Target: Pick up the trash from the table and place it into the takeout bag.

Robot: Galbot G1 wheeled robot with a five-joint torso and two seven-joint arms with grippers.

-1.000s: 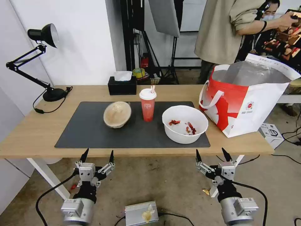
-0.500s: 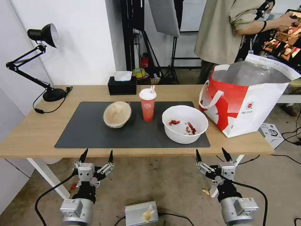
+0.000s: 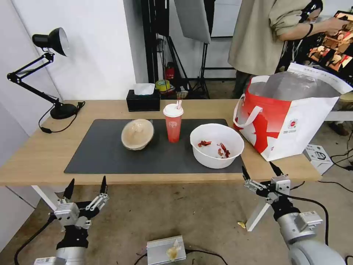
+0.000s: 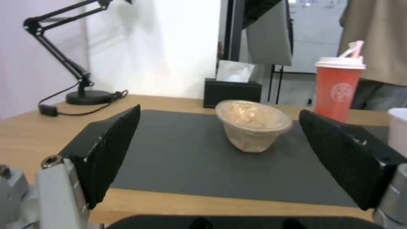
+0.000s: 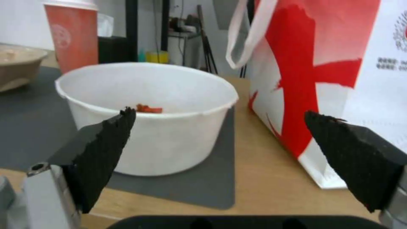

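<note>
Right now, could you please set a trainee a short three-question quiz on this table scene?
1. True or false: the cup stands between the beige bowl and the white bowl.
2. What lies inside the white bowl? A) tissues B) red scraps C) a spoon
3. Fill in: the bag stands on the table at the robot's ____ end.

Key:
1. True.
2. B.
3. Right. The right gripper is open at the table's front edge near the bag, and the left gripper is open in front of that edge.
</note>
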